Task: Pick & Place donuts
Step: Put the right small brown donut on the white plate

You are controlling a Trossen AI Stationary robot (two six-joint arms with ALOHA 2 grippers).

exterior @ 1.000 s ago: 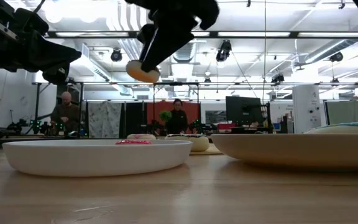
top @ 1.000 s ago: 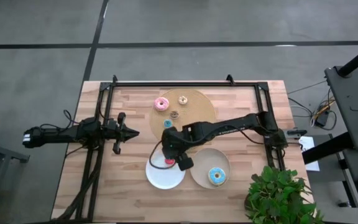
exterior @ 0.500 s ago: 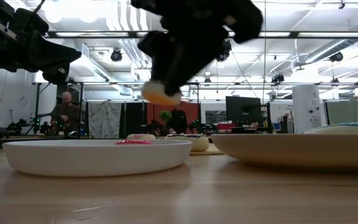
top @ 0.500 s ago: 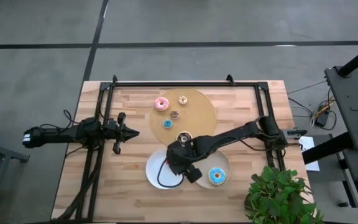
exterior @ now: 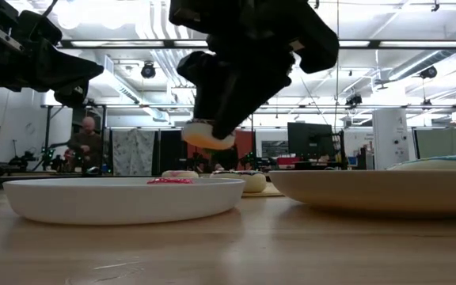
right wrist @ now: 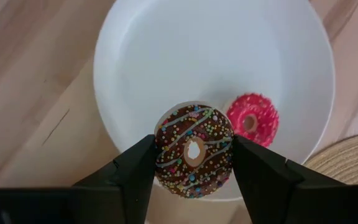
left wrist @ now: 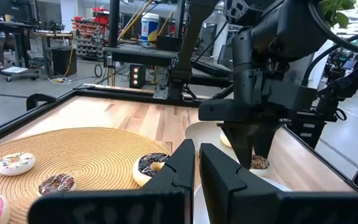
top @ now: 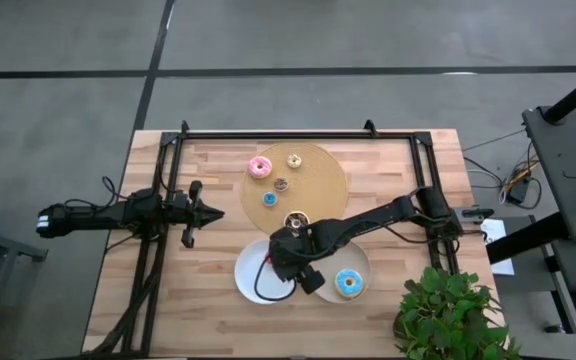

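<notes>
My right gripper (top: 293, 262) hovers over the left white plate (top: 251, 290), shut on a brown sprinkled donut (right wrist: 194, 151). In the low view that donut (exterior: 208, 134) hangs above the plate (exterior: 117, 198). A small red donut (right wrist: 252, 119) lies flat in the same plate. The light blue donut (top: 348, 283) lies in the right plate (top: 360, 256). On the round tan board (top: 318, 170) lie the pink (top: 260, 167), tan (top: 294, 160), small brown (top: 281, 184), small blue (top: 270, 199) and dark chocolate (top: 295, 221) donuts. My left gripper (top: 213, 213) waits shut at the table's left. My right gripper pinches the sprinkled donut by two opposite sides of its outer rim (right wrist: 160, 152), one finger (right wrist: 135, 171) on each side. The fingers come from above, pointing down. The donut is lifted clear and lies level, sprinkled face up, above the left plate.
A black frame (top: 298, 133) runs along the table's far edge and both sides. A green potted plant (top: 448, 315) stands at the near right corner. Bare wood lies along the near left of the table (top: 168, 300). People stand in the room beyond (exterior: 85, 142).
My right gripper has carried the sprinkled donut from the board's near edge toward the table's near edge, over the left plate, and has come down with it. It has stayed shut on the donut. The dark chocolate donut on the board has come into view behind it.
</notes>
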